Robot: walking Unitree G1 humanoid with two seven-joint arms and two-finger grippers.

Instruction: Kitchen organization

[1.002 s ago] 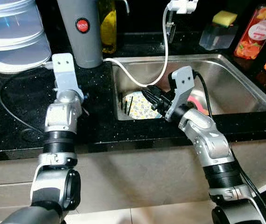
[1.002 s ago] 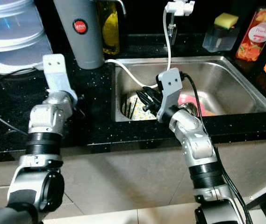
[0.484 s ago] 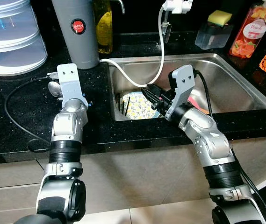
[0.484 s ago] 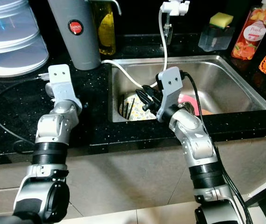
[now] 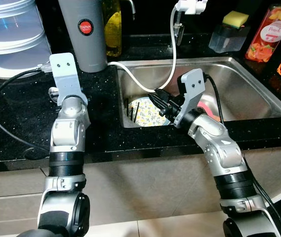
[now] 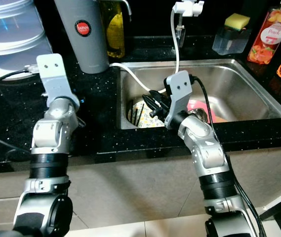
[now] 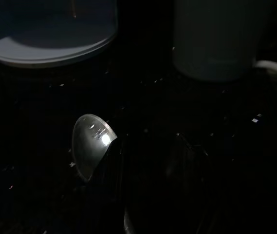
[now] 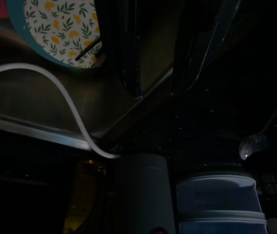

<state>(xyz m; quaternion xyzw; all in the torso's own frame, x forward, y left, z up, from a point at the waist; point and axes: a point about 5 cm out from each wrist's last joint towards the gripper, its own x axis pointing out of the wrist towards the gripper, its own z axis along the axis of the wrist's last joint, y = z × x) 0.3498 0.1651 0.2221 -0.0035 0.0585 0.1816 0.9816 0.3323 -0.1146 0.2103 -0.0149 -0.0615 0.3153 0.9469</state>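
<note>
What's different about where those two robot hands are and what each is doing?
The left gripper is over the black counter, at a metal spoon; the right gripper is over the steel sink, above a patterned plate. The right gripper's fingers are spread apart with nothing between them; the left's are too dark to judge. Both point away from the robot.

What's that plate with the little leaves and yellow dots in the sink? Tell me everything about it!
The plate is round, with a white face printed with green leaves and small yellow-orange fruits, and a teal rim that shows in the right wrist view. It looks like glazed ceramic. It sits low in the left end of the steel sink. Thin dark sticks, maybe chopsticks, lie across it. The right gripper is just above it; whether they touch is unclear. A pink thing lies beside it, partly hidden.
</note>
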